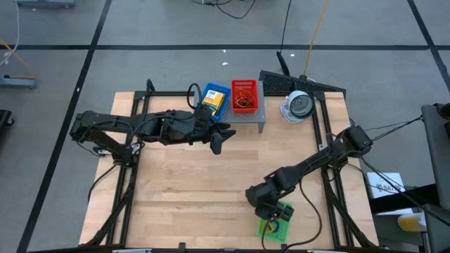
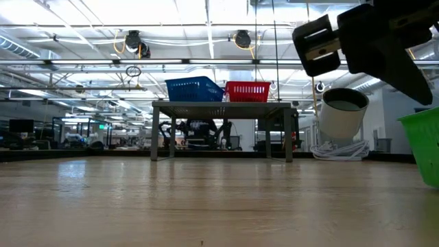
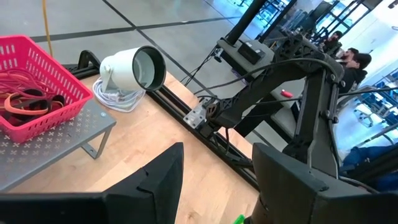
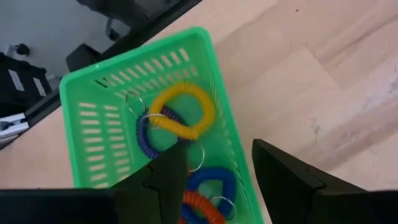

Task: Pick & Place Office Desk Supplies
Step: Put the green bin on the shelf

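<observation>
Presently, the following items are recorded on the wooden table [image 1: 183,197].

Green mesh tray [image 1: 275,226]: set at the table's near edge, toward the right side. Coiled rings are held in it, namely a yellow ring [image 4: 183,112], a purple ring [image 4: 149,137], a blue ring [image 4: 208,180] and an orange ring [image 4: 199,208], each with a thin metal key loop. The tray's rim is seen close to the table's dark frame rail.

Right gripper [image 1: 266,209]: held directly over the green tray's inner edge, jaws parted, nothing held between them.

Grey perforated shelf [image 1: 247,112]: placed at the table's far edge, near the middle. A red mesh tray [image 1: 245,95] is carried on it, filled with reddish rubber bands [image 3: 25,102]. A blue mesh tray [image 1: 216,99] is seen just beside the red one, on its left, holding a yellow-and-green crayon box [image 1: 213,100].

Left gripper [image 1: 218,139]: held above the table just in front of the shelf, jaws spread, empty.

Round white-and-grey device [image 1: 298,106]: stood at the far right, just beside the shelf, with a coiled white cable [image 3: 115,99] gathered at its base.

Open room: the table's centre and near left are left bare between the two arms.
</observation>
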### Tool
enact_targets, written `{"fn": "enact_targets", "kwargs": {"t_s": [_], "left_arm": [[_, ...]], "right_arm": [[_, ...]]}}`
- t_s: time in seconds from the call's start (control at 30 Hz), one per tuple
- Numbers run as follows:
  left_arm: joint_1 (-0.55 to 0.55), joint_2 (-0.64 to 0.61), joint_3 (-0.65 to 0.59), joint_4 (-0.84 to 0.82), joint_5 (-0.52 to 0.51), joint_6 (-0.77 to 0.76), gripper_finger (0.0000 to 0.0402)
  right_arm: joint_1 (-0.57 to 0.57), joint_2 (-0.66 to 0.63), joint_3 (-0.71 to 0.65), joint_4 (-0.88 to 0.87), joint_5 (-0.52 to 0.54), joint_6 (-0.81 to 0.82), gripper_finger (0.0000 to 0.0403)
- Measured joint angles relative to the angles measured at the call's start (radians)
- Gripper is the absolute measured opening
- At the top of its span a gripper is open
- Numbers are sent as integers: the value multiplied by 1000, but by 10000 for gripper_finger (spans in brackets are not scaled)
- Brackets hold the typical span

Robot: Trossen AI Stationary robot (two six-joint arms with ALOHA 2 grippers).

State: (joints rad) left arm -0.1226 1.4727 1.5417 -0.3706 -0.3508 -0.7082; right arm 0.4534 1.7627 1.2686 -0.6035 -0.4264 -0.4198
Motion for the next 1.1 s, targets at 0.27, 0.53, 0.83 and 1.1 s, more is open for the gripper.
{"fn": "enact_targets", "kwargs": {"t_s": [0.27,0.53,0.83,1.1], "left_arm": [[0,0,0,0,0,-1,200],[0,0,0,0,6,-2,200],[0,0,0,1,8,-1,200],[0,0,0,1,9,-3,200]], "right_arm": [[-2,4,0,38,5,-9,170],[-2,4,-69,122,5,13,167],[-21,4,-105,133,10,7,160],[-29,4,-171,189,80,-40,135]]}}
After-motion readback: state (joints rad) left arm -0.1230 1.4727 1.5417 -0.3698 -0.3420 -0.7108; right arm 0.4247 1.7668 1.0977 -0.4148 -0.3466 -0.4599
